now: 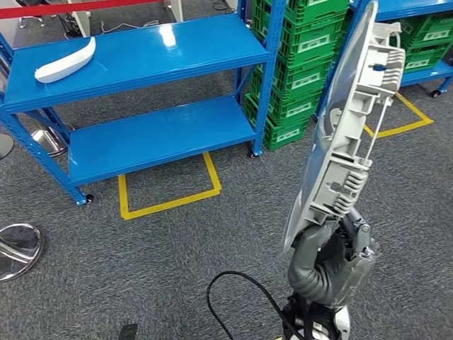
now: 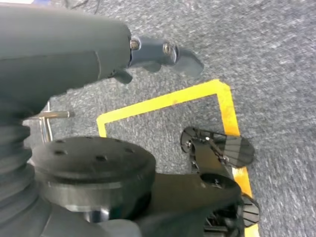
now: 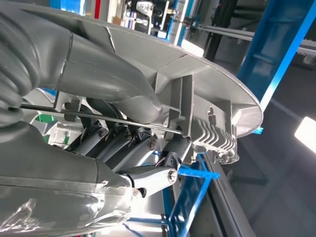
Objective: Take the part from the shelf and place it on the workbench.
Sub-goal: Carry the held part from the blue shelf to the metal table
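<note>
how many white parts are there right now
2: one large ribbed part held upright in the right hand, and one curved white part lying on the blue shelf's top level. Others may be hidden.

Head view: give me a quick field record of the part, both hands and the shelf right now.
part: large grey ribbed part, raised, tilted
right hand: right hand grips the part's lower end
left hand: left hand holds nothing, over the carpet
shelf: blue shelf, apart from the part
left on shelf: white curved piece on top level
</note>
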### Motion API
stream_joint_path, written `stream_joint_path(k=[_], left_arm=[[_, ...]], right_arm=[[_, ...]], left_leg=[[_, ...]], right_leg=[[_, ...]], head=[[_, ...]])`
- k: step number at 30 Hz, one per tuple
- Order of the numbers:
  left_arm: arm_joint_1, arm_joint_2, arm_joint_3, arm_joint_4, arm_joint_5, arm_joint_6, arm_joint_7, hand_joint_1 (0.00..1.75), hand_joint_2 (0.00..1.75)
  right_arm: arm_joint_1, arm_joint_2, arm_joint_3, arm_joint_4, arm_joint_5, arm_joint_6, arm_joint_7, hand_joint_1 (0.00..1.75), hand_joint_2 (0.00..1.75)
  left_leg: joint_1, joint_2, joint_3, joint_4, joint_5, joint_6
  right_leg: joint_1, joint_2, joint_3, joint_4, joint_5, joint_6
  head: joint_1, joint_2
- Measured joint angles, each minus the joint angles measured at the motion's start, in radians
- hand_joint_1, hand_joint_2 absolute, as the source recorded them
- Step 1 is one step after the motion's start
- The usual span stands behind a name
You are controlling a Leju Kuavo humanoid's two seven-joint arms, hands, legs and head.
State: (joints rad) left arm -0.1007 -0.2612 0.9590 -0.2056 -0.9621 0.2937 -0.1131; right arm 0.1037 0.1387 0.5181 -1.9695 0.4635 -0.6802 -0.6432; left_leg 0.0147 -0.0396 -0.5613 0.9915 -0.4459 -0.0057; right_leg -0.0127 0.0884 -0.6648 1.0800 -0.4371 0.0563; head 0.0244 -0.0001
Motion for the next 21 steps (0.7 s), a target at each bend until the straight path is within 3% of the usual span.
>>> stream_joint_path(k=[1, 3, 4, 5, 6, 8, 10, 11, 13, 15, 17, 19, 20, 21], left_arm=[[0.001, 0.000, 0.000, 0.000, 0.000, 0.000, -0.001, 0.00, 1.75], [0.005, 0.000, 0.000, 0.000, 0.000, 0.000, -0.001, 0.00, 1.75], [0.006, 0.000, 0.000, 0.000, 0.001, 0.000, -0.001, 0.00, 1.75], [0.007, 0.000, 0.001, 0.000, 0.002, 0.000, -0.001, 0.00, 1.75], [0.007, 0.000, 0.001, 0.000, 0.004, 0.000, -0.001, 0.00, 1.75], [0.006, -0.002, 0.001, 0.000, 0.006, 0.000, -0.001, 0.00, 1.75], [0.006, -0.002, 0.001, 0.000, 0.008, -0.001, 0.000, 0.00, 1.75], [0.005, -0.002, 0.001, 0.000, 0.008, -0.001, 0.000, 0.00, 1.75], [0.003, -0.003, 0.001, 0.000, 0.009, -0.002, 0.002, 0.00, 1.75], [0.002, -0.005, 0.001, 0.000, 0.010, -0.002, 0.002, 0.00, 1.75], [0.003, -0.005, 0.001, 0.000, 0.010, -0.002, 0.003, 0.00, 1.75], [0.006, -0.004, 0.002, 0.000, 0.010, -0.002, 0.004, 0.00, 1.75], [0.007, -0.004, 0.002, 0.000, 0.010, -0.002, 0.005, 0.00, 1.75], [0.007, -0.004, 0.002, 0.000, 0.010, -0.002, 0.005, 0.00, 1.75]], right_arm=[[0.000, 0.000, 0.000, 0.000, 0.000, 0.000, 0.000, 1.75, 1.75], [-0.001, 0.000, 0.000, 0.000, 0.001, 0.000, 0.000, 1.75, 1.75], [-0.001, 0.000, 0.000, 0.000, 0.001, 0.000, 0.000, 1.75, 1.75], [-0.001, 0.000, 0.000, 0.001, 0.001, 0.000, 0.000, 1.75, 1.75], [-0.001, 0.000, 0.000, 0.001, 0.002, 0.000, 0.000, 1.75, 1.75], [-0.001, 0.000, 0.000, 0.001, 0.003, 0.000, 0.000, 1.75, 1.75], [-0.001, 0.000, 0.000, 0.001, 0.003, 0.000, 0.000, 1.75, 1.75], [-0.001, 0.000, 0.000, 0.001, 0.003, 0.000, 0.000, 1.75, 1.75], [0.000, 0.000, 0.000, 0.001, 0.004, 0.000, 0.001, 1.75, 1.75], [0.001, 0.000, 0.001, 0.001, 0.005, 0.000, 0.002, 1.75, 1.75], [0.001, 0.000, 0.001, 0.003, 0.008, 0.000, 0.002, 1.75, 1.75], [0.001, 0.000, 0.001, 0.006, 0.009, 0.000, 0.003, 1.75, 1.75], [0.001, 0.000, 0.001, 0.007, 0.010, 0.000, 0.003, 1.75, 1.75], [0.001, 0.000, 0.001, 0.008, 0.011, 0.000, 0.003, 1.75, 1.75]], left_leg=[[-0.002, 0.015, 0.000, -0.001, 0.000, 0.004], [-0.006, 0.046, 0.000, 0.000, -0.001, 0.008], [-0.007, 0.061, 0.000, 0.000, -0.002, 0.008], [-0.007, 0.076, 0.001, 0.000, -0.003, 0.008], [-0.007, 0.089, 0.002, 0.000, -0.004, 0.006], [-0.010, 0.112, 0.008, 0.002, -0.010, -0.001], [-0.016, 0.129, 0.014, 0.004, -0.015, -0.011], [-0.018, 0.137, 0.015, 0.004, -0.016, -0.016], [-0.016, 0.147, 0.017, 0.003, -0.018, -0.027], [-0.012, 0.110, 0.003, 0.039, -0.049, -0.039], [-0.009, 0.062, -0.049, 0.150, -0.111, -0.045], [-0.009, 0.050, -0.107, 0.262, -0.149, -0.047], [-0.008, 0.048, -0.117, 0.276, -0.140, -0.047], [-0.007, 0.045, -0.109, 0.253, -0.113, -0.046]], right_leg=[[0.002, -0.037, -0.025, 0.055, -0.033, 0.003], [0.002, -0.074, -0.083, 0.186, -0.096, 0.008], [0.001, -0.080, -0.098, 0.223, -0.106, 0.009], [0.001, -0.084, -0.095, 0.224, -0.098, 0.009], [0.001, -0.090, -0.070, 0.184, -0.074, 0.009], [0.005, -0.128, 0.010, 0.049, -0.019, 0.003], [0.009, -0.155, 0.058, -0.034, 0.003, -0.009], [0.012, -0.153, 0.059, -0.040, 0.002, -0.016], [0.010, -0.128, 0.053, -0.042, 0.006, -0.028], [0.005, -0.105, 0.051, -0.046, 0.011, -0.039], [0.001, -0.081, 0.049, -0.047, 0.014, -0.044], [0.001, -0.053, 0.047, -0.047, 0.016, -0.047], [0.000, -0.037, 0.046, -0.047, 0.016, -0.046], [-0.001, -0.021, 0.046, -0.046, 0.018, -0.045]], head=[[0.004, 0.000], [0.008, 0.000], [0.007, 0.000], [0.008, 0.000], [0.008, 0.000], [0.008, 0.000], [0.006, 0.000], [0.005, 0.000], [0.004, 0.000], [0.002, 0.000], [-0.001, 0.000], [-0.003, 0.000], [-0.003, 0.000], [-0.003, 0.000]])
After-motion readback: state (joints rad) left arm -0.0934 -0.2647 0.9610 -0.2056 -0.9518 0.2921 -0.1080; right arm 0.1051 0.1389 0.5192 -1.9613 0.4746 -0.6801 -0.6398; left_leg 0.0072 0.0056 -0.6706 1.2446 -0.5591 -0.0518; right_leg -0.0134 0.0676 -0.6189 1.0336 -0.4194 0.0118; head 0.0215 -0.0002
